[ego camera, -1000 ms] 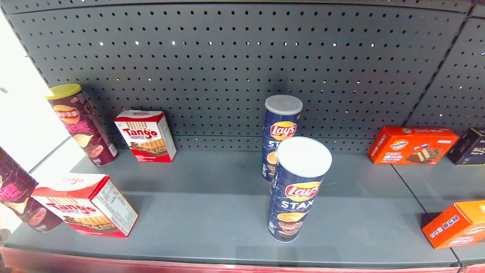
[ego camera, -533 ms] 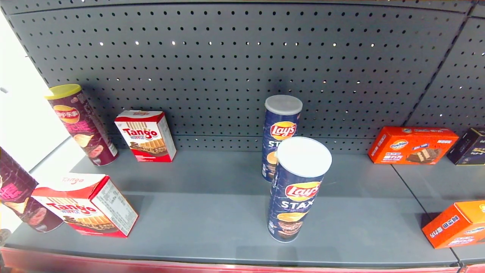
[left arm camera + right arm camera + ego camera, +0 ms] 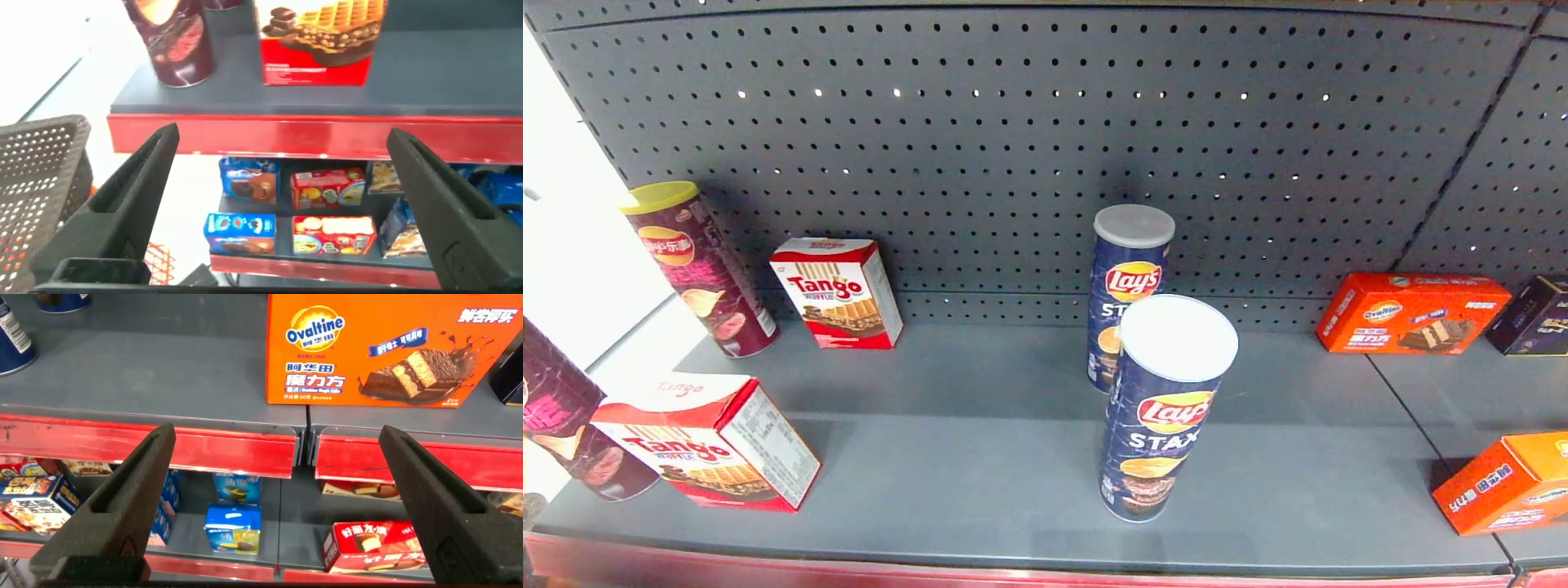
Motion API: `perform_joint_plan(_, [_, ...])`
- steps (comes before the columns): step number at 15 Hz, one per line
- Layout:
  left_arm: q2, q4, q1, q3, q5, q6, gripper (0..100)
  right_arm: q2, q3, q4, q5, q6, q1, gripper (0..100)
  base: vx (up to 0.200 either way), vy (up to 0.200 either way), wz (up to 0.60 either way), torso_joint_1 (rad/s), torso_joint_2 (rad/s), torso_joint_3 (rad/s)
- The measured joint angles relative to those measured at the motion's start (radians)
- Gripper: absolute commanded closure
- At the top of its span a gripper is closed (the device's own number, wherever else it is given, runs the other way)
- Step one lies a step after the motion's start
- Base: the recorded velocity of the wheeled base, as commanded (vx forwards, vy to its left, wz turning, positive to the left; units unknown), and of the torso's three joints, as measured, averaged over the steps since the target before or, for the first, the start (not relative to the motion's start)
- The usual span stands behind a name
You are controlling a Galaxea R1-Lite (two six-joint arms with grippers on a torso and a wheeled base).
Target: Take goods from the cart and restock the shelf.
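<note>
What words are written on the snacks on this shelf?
"Lay's STAX": front blue can.
"Lay's": back blue can, rest hidden.
"Tango": back red-and-white box and front red-and-white box.
"Ovaltine": orange box.
Purple can and small side print: too small to read.

Grey pegboard back panel (image 3: 1013,122); bright white surface (image 3: 572,261) at left.

Right gripper (image 3: 278,433) has its fingers spread wide. Orange box (image 3: 384,351) stands on the grey shelf (image 3: 147,376) just ahead, with snack packs (image 3: 233,527) on the level below.
</note>
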Motion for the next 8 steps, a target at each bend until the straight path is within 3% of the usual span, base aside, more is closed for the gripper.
perform_joint_plan(3, [0.000,0.000,-0.001,0.002,-0.038,-0.003,0,0.000,0.000,0.000,0.000,-0.001,0.000,0,0.000,0.000,0.00,0.000,0.00,0.000])
perform_joint_plan(8, [0.000,0.000,-0.003,0.002,-0.037,-0.003,0,0.020,-0.030,-0.004,0.006,0.001,0.003,0,0.000,0.000,0.00,0.000,0.00,0.000])
